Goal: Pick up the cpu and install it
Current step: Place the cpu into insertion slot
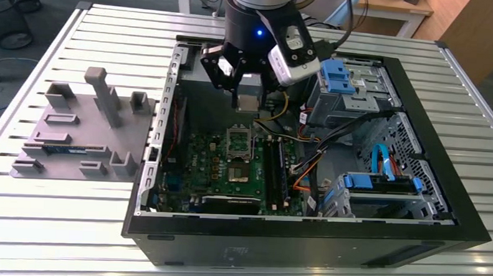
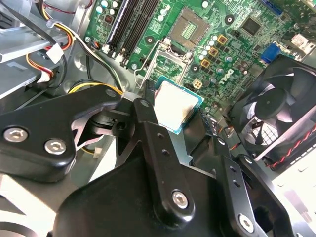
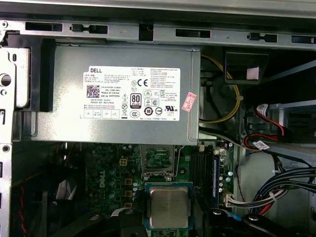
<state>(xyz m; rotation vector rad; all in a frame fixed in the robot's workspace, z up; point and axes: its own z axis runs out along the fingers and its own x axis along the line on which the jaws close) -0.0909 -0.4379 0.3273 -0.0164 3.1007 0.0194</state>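
Observation:
My gripper (image 1: 248, 102) hangs inside the open computer case (image 1: 443, 203), shut on the cpu (image 1: 248, 104). The cpu is a small square chip with a shiny silver top, held by its edges above the green motherboard (image 1: 203, 161). In the second wrist view the cpu (image 2: 177, 106) sits between black fingers (image 2: 145, 116), tilted over the board. In the first wrist view the cpu (image 3: 169, 207) shows face-on. The open socket (image 1: 239, 139) lies just below it, with its metal frame raised; it also shows in both wrist views as the socket (image 2: 190, 27) and the socket (image 3: 158, 159).
A grey tray (image 1: 80, 127) with upright posts holds a dark memory stick (image 1: 63, 149) at the exterior view's left. Inside the case are a power supply (image 3: 123, 94), a black fan (image 2: 276, 106), blue drive brackets (image 1: 336, 76) and bundled cables (image 1: 313, 147).

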